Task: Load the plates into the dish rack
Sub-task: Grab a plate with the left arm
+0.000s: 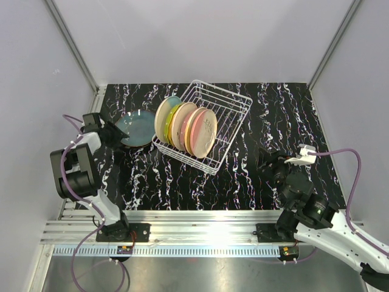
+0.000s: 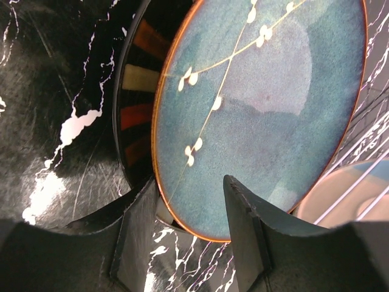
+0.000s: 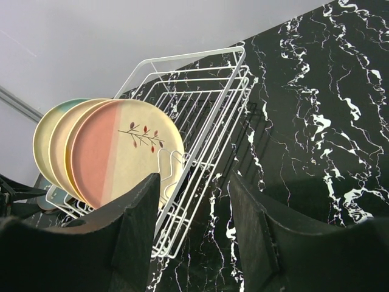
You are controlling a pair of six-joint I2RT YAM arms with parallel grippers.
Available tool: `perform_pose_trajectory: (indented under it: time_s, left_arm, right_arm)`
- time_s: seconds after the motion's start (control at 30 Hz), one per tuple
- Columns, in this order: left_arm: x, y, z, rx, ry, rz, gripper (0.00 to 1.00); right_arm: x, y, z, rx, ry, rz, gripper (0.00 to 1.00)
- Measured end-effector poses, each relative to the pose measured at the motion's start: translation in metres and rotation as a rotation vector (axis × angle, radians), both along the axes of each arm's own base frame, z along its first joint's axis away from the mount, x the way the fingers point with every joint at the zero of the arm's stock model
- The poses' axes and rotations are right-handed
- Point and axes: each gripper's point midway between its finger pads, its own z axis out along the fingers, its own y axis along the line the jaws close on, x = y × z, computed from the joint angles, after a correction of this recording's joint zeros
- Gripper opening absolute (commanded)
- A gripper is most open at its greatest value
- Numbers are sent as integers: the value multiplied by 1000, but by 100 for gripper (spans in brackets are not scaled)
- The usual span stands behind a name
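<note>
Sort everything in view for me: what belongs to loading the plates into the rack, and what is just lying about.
Job:
dish rack
plates standing in it
teal plate, lying flat left of the rack
black plate under it
left gripper at the teal plate's rim

Not the job:
purple cables
aluminium rail
marbled tabletop
right gripper, open and empty

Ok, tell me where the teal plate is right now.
In the top view the teal plate lies just left of the dish rack, stacked on a black plate, with the left gripper at its left edge.
</note>
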Motion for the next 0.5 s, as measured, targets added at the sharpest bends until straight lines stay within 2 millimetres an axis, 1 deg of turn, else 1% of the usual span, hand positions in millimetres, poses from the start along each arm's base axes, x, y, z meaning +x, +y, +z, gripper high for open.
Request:
perform_pose_trajectory:
  time_s: [0.17,0.33,0.4,0.47,0.5]
  left_arm:
    - [4,-3,-3,-37,-26,28,49]
    - [7,-11,-6,-108,-59,56,47]
    - [9,-14,-8,-139,-67,61,45]
    - [12,-17,-12,-170,-73,64,41]
    - [13,-18,-13,-179,-73,66,41]
  right_arm:
    - [1,-1,-3,-6,4,-10,57]
    - [1,-1,-4,-6,3,-11,57]
    - [2,0,-5,-10,4,-12,57]
    - [2,0,-6,-16,7,-11,58]
    - [2,0,-6,-20,8,-12,58]
